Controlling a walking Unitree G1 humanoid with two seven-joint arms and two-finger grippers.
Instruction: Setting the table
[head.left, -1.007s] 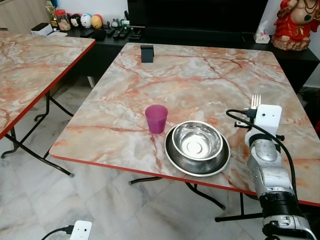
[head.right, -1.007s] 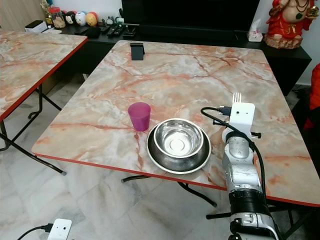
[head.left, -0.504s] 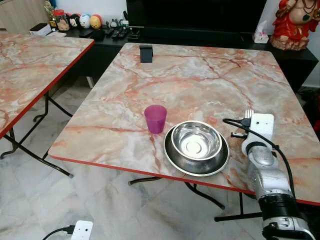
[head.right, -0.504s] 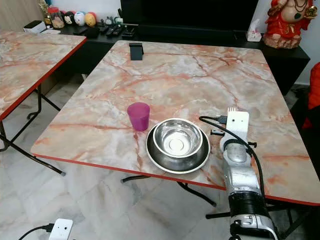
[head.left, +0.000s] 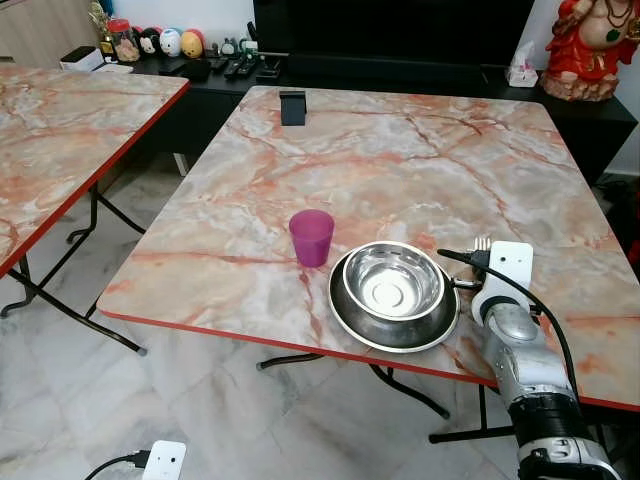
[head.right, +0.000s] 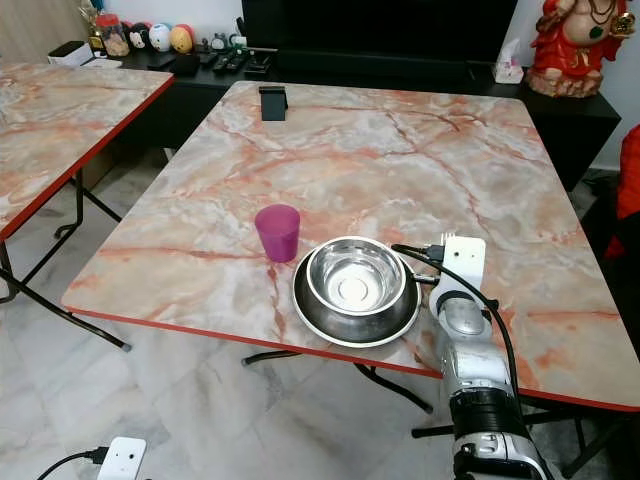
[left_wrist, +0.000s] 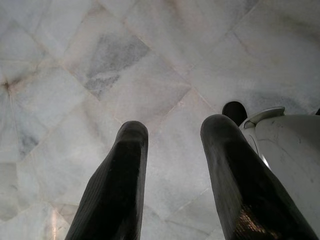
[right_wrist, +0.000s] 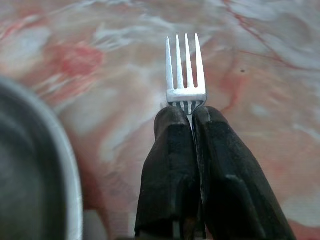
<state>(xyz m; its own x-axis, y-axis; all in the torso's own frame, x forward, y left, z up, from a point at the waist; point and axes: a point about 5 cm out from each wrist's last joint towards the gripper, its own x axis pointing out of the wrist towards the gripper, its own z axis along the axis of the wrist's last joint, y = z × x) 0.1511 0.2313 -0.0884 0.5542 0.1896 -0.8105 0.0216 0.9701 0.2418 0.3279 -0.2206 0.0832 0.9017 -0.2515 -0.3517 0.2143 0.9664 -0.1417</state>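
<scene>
I have the right gripper (right_wrist: 192, 117) pinching the fork (right_wrist: 185, 70), both black fingers (right_wrist: 170, 165) pressed together on its neck so the four tines stick out past the fingertips. From the wrist camera the tines hang over the marble table (head.left: 400, 150), with the rim of the plate (right_wrist: 70, 200) just off to one side, blurred and close.

From the head camera my right arm (head.left: 520, 350) reaches in over the near edge of the table, on the right of the plate (head.left: 395, 325). The fork tips (head.left: 482, 242) peek out just above the white camera box (head.left: 505, 265) on the wrist. I can't tell whether the fork touches the tabletop.

The steel bowl (head.left: 392, 280) sits inside the plate, near the front edge of the table. The purple cup (head.left: 312, 237) stands upright just beside the plate on its left, apart from it by a small gap. A small black stand (head.left: 293, 106) sits at the far edge of the table.

A second marble table (head.left: 60, 130) stands off to the left, well apart. A red figurine (head.left: 590, 45) sits on the dark sideboard (head.left: 400, 72) behind.

My left gripper (left_wrist: 172, 170) hangs idle over the pale floor tiles (left_wrist: 100, 60), its two fingers spread apart and holding nothing.
</scene>
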